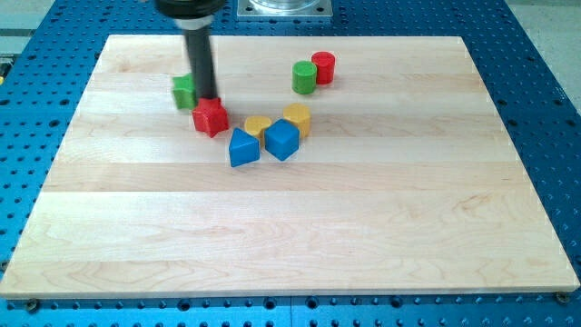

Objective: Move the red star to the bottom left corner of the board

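The red star (211,117) lies on the wooden board (290,227) in the upper left part. My tip (207,96) stands right at the star's top edge, touching or nearly touching it. A green block (184,91) sits just left of the rod, partly hidden by it. The board's bottom left corner (27,289) is far below and to the left of the star.
A blue triangular block (242,148) and a blue block (281,140) lie right of the star, with two yellow blocks (258,126) (297,117) behind them. A green cylinder (304,77) and a red cylinder (324,67) stand near the view's top.
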Robot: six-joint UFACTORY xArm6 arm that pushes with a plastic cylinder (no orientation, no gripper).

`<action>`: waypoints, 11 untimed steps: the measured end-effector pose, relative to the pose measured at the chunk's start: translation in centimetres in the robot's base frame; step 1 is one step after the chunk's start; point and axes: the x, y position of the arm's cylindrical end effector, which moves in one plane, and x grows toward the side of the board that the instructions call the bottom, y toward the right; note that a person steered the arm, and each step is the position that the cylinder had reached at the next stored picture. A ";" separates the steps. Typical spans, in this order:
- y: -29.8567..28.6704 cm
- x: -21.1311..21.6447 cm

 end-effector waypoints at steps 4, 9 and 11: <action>8.5 2.4; -7.3 13.9; 0.4 5.9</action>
